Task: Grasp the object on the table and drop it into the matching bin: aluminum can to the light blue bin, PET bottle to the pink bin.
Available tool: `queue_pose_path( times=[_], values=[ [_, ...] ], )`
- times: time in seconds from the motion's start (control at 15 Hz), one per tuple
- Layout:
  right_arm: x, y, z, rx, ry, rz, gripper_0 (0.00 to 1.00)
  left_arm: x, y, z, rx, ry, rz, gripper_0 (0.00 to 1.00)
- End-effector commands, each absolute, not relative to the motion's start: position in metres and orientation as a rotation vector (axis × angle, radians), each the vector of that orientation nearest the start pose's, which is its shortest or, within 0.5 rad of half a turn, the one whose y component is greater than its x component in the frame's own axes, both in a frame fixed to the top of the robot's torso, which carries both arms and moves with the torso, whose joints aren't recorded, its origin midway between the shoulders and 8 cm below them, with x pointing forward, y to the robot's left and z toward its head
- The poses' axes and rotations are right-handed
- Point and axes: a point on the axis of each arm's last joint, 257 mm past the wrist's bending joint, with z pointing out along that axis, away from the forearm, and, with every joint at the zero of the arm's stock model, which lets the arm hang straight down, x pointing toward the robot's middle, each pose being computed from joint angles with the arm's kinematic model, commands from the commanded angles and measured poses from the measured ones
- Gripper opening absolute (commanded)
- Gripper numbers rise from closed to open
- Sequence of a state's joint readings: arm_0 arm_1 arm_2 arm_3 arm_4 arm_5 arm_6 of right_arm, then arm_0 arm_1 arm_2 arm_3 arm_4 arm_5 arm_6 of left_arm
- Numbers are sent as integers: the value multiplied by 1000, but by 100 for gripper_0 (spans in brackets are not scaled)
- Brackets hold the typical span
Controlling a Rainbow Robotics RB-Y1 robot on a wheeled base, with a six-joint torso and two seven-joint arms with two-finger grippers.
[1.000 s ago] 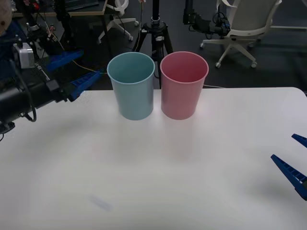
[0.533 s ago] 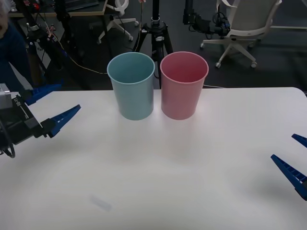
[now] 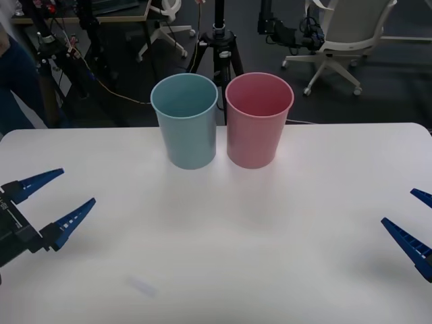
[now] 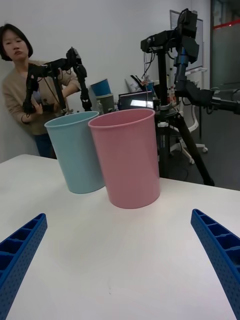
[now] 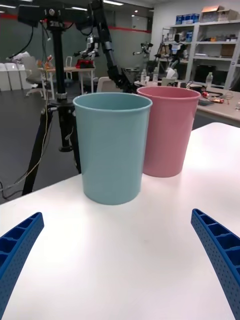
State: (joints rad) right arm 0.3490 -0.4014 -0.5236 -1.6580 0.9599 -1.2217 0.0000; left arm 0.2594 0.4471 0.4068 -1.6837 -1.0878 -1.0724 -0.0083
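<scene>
The light blue bin (image 3: 185, 120) and the pink bin (image 3: 258, 119) stand upright side by side at the far middle of the white table (image 3: 223, 243). No can or bottle lies on the table in these views. My left gripper (image 3: 59, 196) hovers open over the table's left edge, well short of the bins. At the right edge my right gripper (image 3: 413, 216) is open too. The left wrist view has the light blue bin (image 5: 112, 147) nearer and the pink bin (image 5: 167, 130) behind it. In the right wrist view the pink bin (image 4: 126, 156) is nearer than the light blue bin (image 4: 76, 150).
Behind the table stand a black tripod (image 3: 219, 40), a white office chair (image 3: 337, 40) and desks with cables. A faint blue smudge (image 3: 142, 287) marks the tabletop near the front left.
My left arm has pulled back from beside the light blue bin toward the near left edge of the table, fingers staying open. The right gripper and both bins have not moved.
</scene>
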Motion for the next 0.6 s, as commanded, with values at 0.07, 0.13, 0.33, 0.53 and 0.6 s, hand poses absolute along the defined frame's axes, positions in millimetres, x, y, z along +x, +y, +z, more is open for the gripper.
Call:
queue_pose_path(
  times=[0.07,0.13,0.33,0.53,0.6],
  values=[
    [342,-330,-169,-465,1441,567,100,371,312,-193,558,1520,-475,100],
    [342,-330,-169,-465,1441,567,100,367,314,-195,560,1524,-469,100],
    [342,-330,-169,-465,1441,567,100,362,318,-195,572,1519,-456,100],
    [342,-330,-169,-465,1441,567,100,361,319,-192,581,1508,-450,100],
    [342,-330,-169,-465,1441,567,100,361,319,-192,581,1508,-450,100]
  ],
)
